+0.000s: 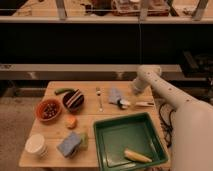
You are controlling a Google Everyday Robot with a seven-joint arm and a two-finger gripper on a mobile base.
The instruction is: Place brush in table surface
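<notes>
Gripper above table surface — white brush flat

White robot arm of smooth, rounded tubular segments, with a bulbous elbow joint; its gripper sits above the table's far right edge.

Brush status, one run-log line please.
brush: lying on table surface, right of fork | tool: above brush, apart | tray: untouched
</notes>
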